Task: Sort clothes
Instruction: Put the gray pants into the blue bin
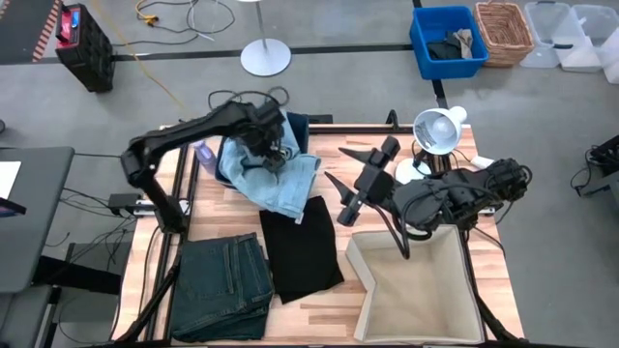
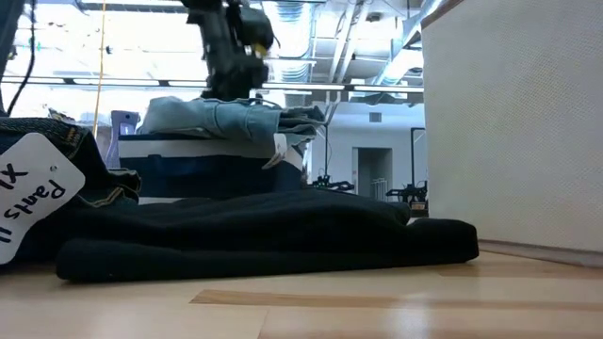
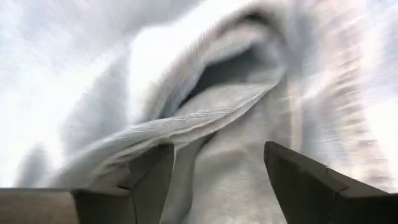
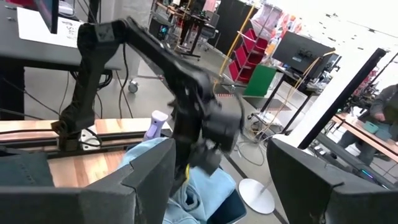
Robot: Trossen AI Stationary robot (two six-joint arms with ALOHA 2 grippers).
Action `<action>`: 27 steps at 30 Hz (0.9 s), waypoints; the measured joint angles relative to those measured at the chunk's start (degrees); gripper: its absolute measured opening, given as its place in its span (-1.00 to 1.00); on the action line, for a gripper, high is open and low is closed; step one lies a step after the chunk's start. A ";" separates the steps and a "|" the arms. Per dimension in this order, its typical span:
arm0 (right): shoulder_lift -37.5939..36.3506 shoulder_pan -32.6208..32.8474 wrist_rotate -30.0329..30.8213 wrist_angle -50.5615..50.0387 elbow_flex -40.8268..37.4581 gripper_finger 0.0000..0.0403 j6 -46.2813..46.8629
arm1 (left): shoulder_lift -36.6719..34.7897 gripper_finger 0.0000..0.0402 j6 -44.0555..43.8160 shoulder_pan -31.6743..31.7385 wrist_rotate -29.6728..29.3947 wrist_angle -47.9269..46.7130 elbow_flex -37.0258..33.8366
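High view first: wooden table (image 1: 319, 290) on a grey floor, and the left gripper (image 1: 263, 145) is down on the denim (image 1: 285, 184), which is heaped over the bin (image 1: 298, 124) at the table's far edge. Left wrist view confirms it: fingers (image 3: 146, 183) spread apart, a pale fold of denim (image 3: 205, 124) lying right between and just ahead of them, nothing pinched. Low view shows the denim (image 2: 226, 118) piled on the bin (image 2: 207, 169), the arm coming down onto it from above.

Black shirt (image 1: 302, 246) lies flat mid-table, one corner tucked under the denim's hanging edge. Jeans (image 1: 222, 287) sit folded just beside the shirt, at the near left corner; in the low view a paper tag (image 2: 33, 193) hangs on them. No teal top to be made out.

Right gripper (image 1: 360, 184) hovers over bare wood, fingers (image 4: 143, 180) wide open, empty, the denim (image 4: 199, 186) well ahead of them. Beige box (image 1: 418, 290) stands near it, a lamp (image 1: 435, 129) behind.

Off the table: a blue crate (image 1: 447, 43), a wicker basket (image 1: 504, 32), cables on the floor. A person (image 4: 382, 106) shows far back in the right wrist view.
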 joint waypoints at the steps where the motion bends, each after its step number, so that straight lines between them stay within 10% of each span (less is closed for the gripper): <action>1: 0.00 0.01 -0.02 0.06 0.00 0.34 0.01 | -1.56 0.24 0.00 0.02 -0.11 0.82 0.13; 14: -0.02 -0.66 -4.89 2.11 0.00 0.34 0.10 | -23.22 0.22 -1.46 -5.69 -0.25 0.64 0.36; 27: -1.75 -4.57 -7.96 2.51 0.00 0.34 -4.92 | -15.15 0.22 3.21 -27.05 -8.84 -9.98 0.23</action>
